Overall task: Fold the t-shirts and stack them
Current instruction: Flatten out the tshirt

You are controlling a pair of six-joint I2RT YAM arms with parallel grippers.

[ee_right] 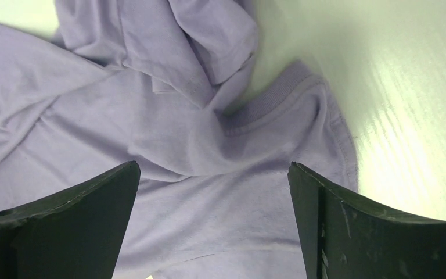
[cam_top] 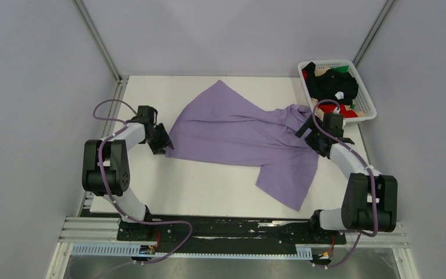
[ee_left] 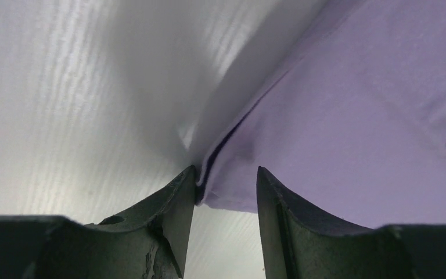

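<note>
One lavender-purple cloth t-shirt [cam_top: 238,131], crumpled across the white table [cam_top: 209,186]. One white lattice basket [cam_top: 367,96], far right, holds heaped black, red and green garments [cam_top: 331,84], number unclear. Two pincers: left pincer [ee_left: 226,174] narrowly parted astride the shirt's hem corner, right pincer [ee_right: 215,168] spread wide over its collar.

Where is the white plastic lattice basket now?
Top view: the white plastic lattice basket sits at the far right corner of the table, beyond the right gripper.

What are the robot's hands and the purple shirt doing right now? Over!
Left gripper open at the edge of the purple shirt. Right gripper wide open over its collar. Shirt crumpled, not folded. Basket off to the side, not blocking.
</note>
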